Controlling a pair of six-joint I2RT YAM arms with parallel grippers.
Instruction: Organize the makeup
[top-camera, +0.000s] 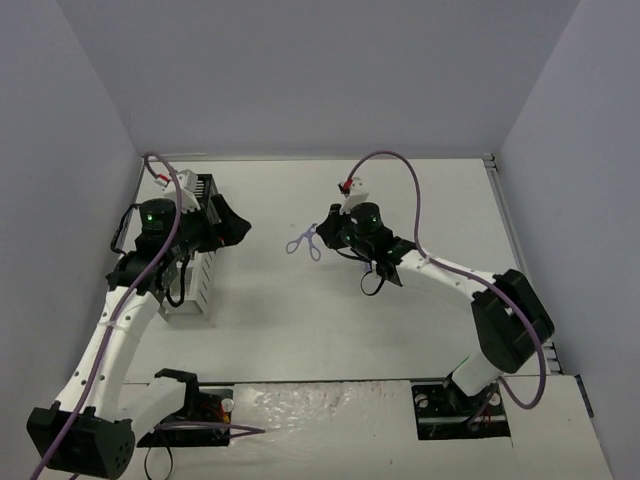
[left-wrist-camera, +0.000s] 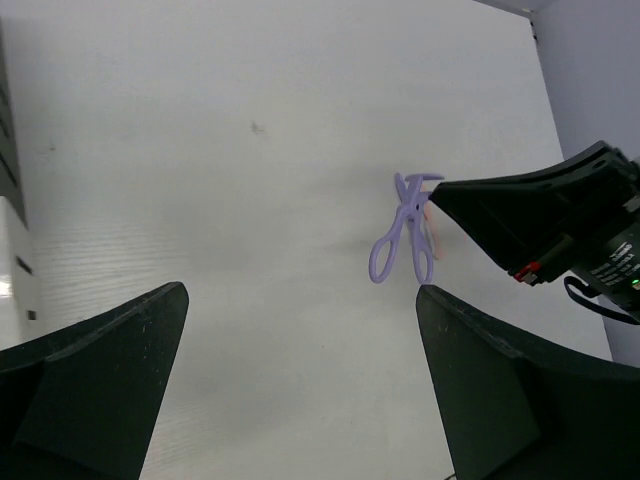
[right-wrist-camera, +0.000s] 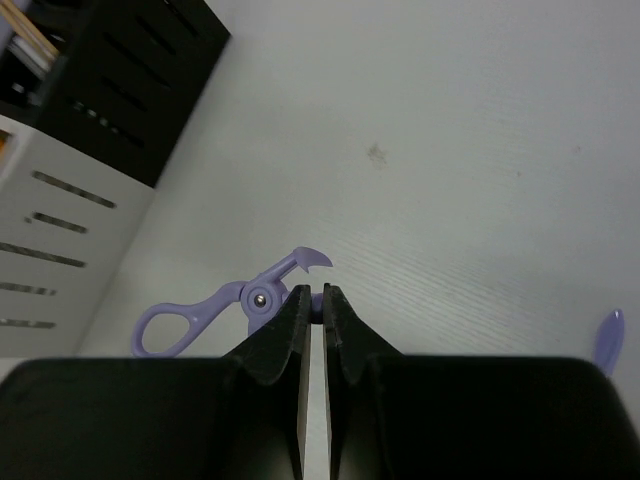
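The small purple looped tool (top-camera: 304, 243) is at mid-table, pinched by my right gripper (top-camera: 326, 238). In the right wrist view the jaws (right-wrist-camera: 317, 298) are shut on its hinge part, and one loop (right-wrist-camera: 170, 325) sticks out to the left. It is held clear of the table. The left wrist view shows the tool (left-wrist-camera: 403, 232) ahead and to the right. My left gripper (top-camera: 232, 224) is open and empty, beside the rack's far end; its fingers (left-wrist-camera: 110, 350) stand wide apart. Tan pencil ends (right-wrist-camera: 30, 35) show in the rack. The orange tube is not clearly in view.
The black-and-white compartment rack (top-camera: 196, 268) stands at the left under my left arm; it also shows in the right wrist view (right-wrist-camera: 100, 110). Grey walls close in the table on the left, back and right. A purple cable (top-camera: 400, 165) arcs over my right arm.
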